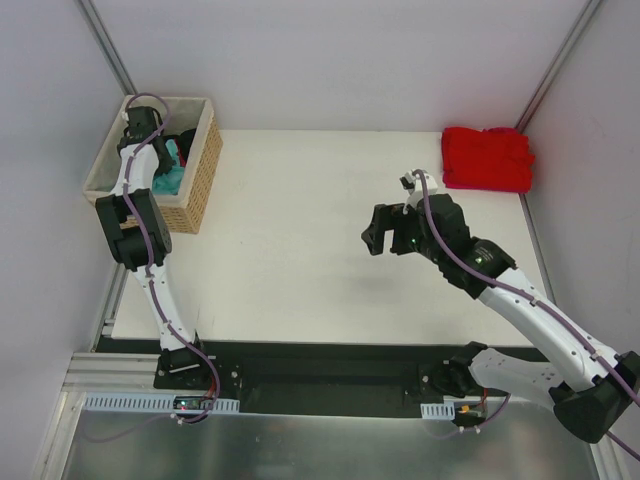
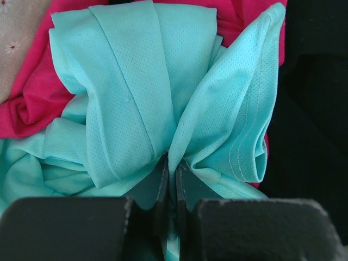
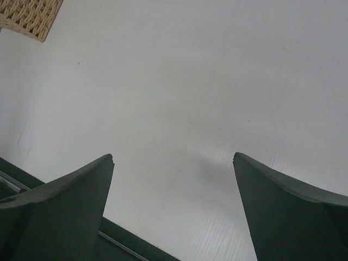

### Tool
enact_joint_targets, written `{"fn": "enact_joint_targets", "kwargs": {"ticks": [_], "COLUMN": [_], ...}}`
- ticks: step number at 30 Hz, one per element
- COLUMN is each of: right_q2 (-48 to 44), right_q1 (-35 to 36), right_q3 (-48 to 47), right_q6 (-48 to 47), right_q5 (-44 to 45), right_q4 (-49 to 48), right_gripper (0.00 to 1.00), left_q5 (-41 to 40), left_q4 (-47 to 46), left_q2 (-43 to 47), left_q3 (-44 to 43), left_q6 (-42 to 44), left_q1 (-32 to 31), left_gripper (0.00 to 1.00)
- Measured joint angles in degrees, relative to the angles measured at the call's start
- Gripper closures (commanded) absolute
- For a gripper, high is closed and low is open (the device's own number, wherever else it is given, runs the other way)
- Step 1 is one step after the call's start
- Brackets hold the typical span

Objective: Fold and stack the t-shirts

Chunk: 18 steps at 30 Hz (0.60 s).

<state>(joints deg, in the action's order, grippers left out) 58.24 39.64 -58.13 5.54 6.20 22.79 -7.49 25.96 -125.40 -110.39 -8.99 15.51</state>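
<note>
Pinching a gathered fold of the teal t-shirt (image 2: 130, 87) inside the basket (image 1: 203, 172), my left pincer (image 2: 170, 166) is clamped tight on light, limp mesh — likely slippery, best held by bunched cloth like this.

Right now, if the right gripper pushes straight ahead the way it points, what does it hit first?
The bare table, most likely: nothing lies between the open right gripper and it. The basket sits off-line, upper left. Depth is unclear.
</note>
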Motion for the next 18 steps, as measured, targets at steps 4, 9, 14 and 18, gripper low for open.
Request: {"fn": "enact_joint_targets", "kwargs": {"ticks": [4,9,14,18], "right_q2": [0.22,0.22,0.15,-0.28], "right_q1": [0.46,1.84,3.39,4.57], "right_q3": [0.61,0.79,1.14,2.58], "right_q6": [0.26,0.46,0.85,1.27], "right_q5": [0.0,0.04,0.46,0.85], "right_q4": [-0.09,-0.07,-0.26,-0.42], "right_gripper": [0.03,0.03,0.03,0.03], "left_q5": [0.22,3.17,9.92,16.35], "left_q4": [-0.07,0.11,-0.46,-1.73], "left_q2": [0.81,4.85,13.73,22.08], "left_q3": [0.55,1.16,1.16,1.16], "left_q6": [-0.42,-1.07,-2.97,-4.66], "left_q1": [-0.02,0.02,0.24,-0.59], "left_gripper": [1.0,1.0,1.0,1.0]}}
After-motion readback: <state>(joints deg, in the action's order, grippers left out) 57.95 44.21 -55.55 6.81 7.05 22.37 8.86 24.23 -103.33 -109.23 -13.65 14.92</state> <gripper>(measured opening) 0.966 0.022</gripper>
